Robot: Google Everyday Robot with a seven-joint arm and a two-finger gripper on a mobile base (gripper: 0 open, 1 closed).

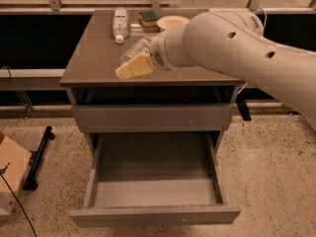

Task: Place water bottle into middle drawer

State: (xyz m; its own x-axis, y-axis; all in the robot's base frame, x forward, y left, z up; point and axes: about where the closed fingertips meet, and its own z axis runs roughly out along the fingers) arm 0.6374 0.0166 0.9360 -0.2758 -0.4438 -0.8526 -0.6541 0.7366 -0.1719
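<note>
The water bottle (pixel 135 48), clear and crinkled, lies on the cabinet top (pixel 94 58). It is partly hidden behind my arm. My gripper (pixel 130 68), with its yellowish tip, sits right over the bottle's near end, close to the cabinet top's front edge. The big white arm (pixel 232 43) reaches in from the right. The middle drawer (pixel 155 215), wide, grey and shallow, is pulled fully open below, and nothing lies inside it.
A second clear bottle with a white cap (pixel 120 22) lies at the back of the top. Beside it are a sponge (pixel 148 19) and a pale bowl (pixel 173 21). A taller shut drawer front (pixel 153 116) is above the open one. A cardboard box (pixel 11 179) and a black stand (pixel 38 154) are on the floor to the left.
</note>
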